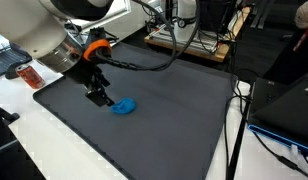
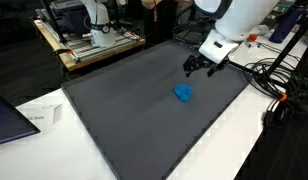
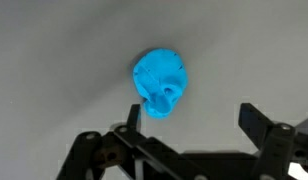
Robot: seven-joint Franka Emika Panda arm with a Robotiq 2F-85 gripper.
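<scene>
A small bright blue soft object (image 1: pixel 124 106) lies on the dark grey mat (image 1: pixel 174 110). It also shows in the other exterior view (image 2: pixel 183 93) and in the wrist view (image 3: pixel 160 84). My gripper (image 1: pixel 97 96) hovers well above the mat beside the blue object, apart from it; it also shows in an exterior view (image 2: pixel 202 66). In the wrist view my gripper (image 3: pixel 192 118) is open and empty, with the blue object just beyond the left fingertip.
The mat (image 2: pixel 144 100) lies on a white table (image 2: pixel 224 150). Black cables (image 1: pixel 164 50) trail from the arm. A cart with equipment (image 2: pixel 89 35) stands behind. A laptop (image 1: pixel 289 110) sits at the table edge, and another dark laptop (image 2: pixel 9 115) with a paper card.
</scene>
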